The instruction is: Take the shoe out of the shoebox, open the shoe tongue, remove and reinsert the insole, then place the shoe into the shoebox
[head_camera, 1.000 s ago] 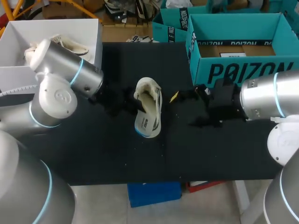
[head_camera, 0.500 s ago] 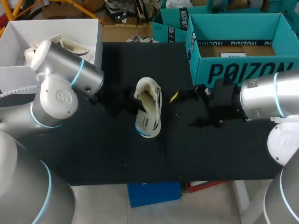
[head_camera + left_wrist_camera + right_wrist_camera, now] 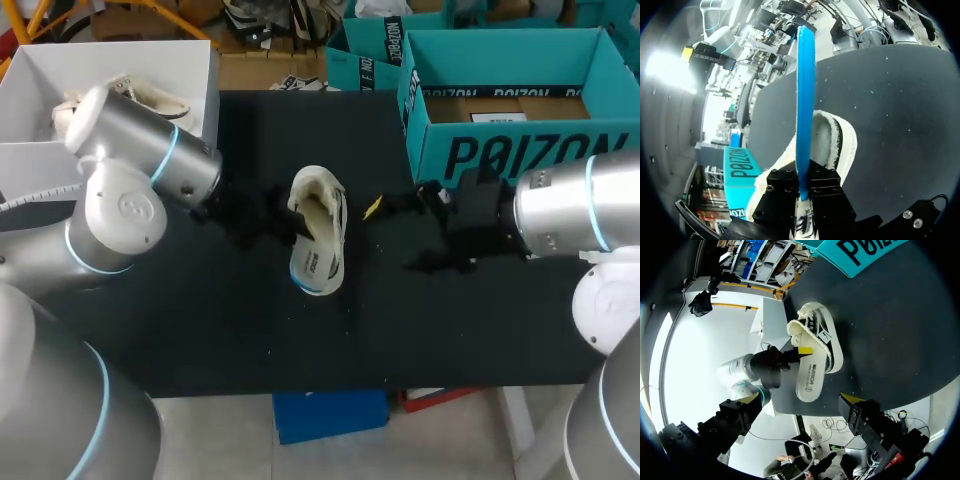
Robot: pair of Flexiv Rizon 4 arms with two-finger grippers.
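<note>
**Insole clamped by left gripper; shoe out on the table**

We find the shoe (image 3: 318, 205) lying on the black table (image 3: 200, 320), near its middle and well apart from the teal shoebox (image 3: 520, 150), which stands open at the far right.

In the left wrist view, the left gripper (image 3: 802, 187) has its fingers pinched tight on the blue insole (image 3: 805, 100). The insole is seen edge-on and stands up from between the fingers, over the fleece-lined opening of the shoe.

The right gripper (image 3: 801, 398) holds nothing. Its fingers are spread wide, and it sits just beside the shoe on the shoebox side without touching it.
</note>
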